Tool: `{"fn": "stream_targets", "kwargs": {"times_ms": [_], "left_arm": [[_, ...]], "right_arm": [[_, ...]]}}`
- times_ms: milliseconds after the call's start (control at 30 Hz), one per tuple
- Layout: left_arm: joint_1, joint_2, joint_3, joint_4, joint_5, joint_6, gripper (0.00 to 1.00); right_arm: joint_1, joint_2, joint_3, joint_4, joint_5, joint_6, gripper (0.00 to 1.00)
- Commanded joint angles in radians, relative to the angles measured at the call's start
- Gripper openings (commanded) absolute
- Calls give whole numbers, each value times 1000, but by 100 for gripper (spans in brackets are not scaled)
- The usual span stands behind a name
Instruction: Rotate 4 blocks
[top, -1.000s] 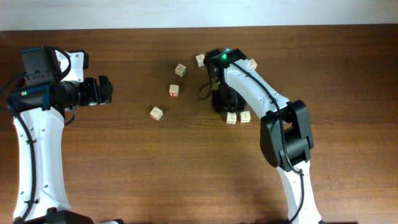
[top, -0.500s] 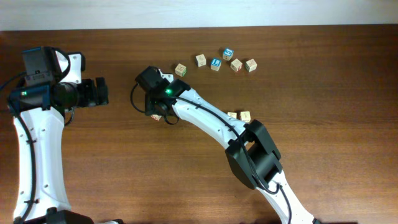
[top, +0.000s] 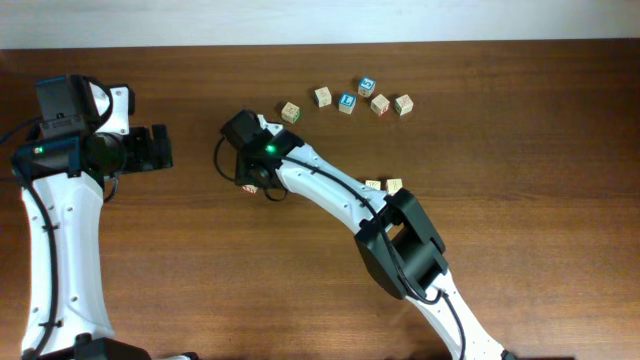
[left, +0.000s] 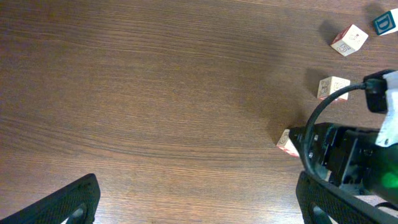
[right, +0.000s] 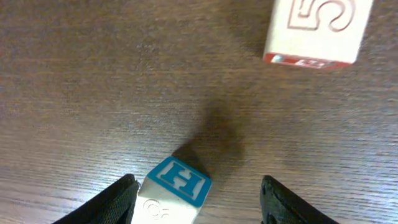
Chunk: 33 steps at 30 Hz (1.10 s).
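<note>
The right arm has swung from the pale pair near the table's middle to the leftmost cube, uncovering the back row; the left arm has not shifted. Far left, the left gripper (top: 163, 147) hangs over bare table (top: 500, 260), jaws spread wide with nothing between them. Next, the right gripper (right: 199, 190) stands released around a pale cube with a blue H (right: 178, 179). Its left finger is just beside the cube and its right finger stands apart. The cube seems to rest on the wood, skewed to the jaw line. Just beyond lies a cube marked 5 (right: 317, 28) with a red edge. Further right, two pale cubes (top: 372, 185) sit side by side, and six more curve along the back, among them a green-printed cube (top: 290, 112). These blocks look light, stiff and smooth-faced, so they should not crush, but they could pivot or squirt out if pinched on edges. I would square the jaws to two opposite flat faces, low down, before turning.
</note>
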Motion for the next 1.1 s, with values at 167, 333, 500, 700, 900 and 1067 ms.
{"fn": "stream_targets", "kwargs": {"times_ms": [167,333,500,700,900,1067], "left_arm": [[3,5,19,-1,-7,-13,99],[3,5,19,0,-7,-13,99],[3,5,19,0,-7,-13,99],[3,5,19,4,-7,-13,99],[3,5,19,5,0,-13,99],[3,5,19,6,1,-13,99]], "right_arm": [[14,42,6,-62,-45,-32,47],[-14,38,14,-153,-49,-242,39],[-108,19,52,-383,-48,-362,40],[-243,19,58,-603,-48,-363,40],[-257,19,58,-656,7,-363,48],[-257,19,61,-667,24,-364,51]]}}
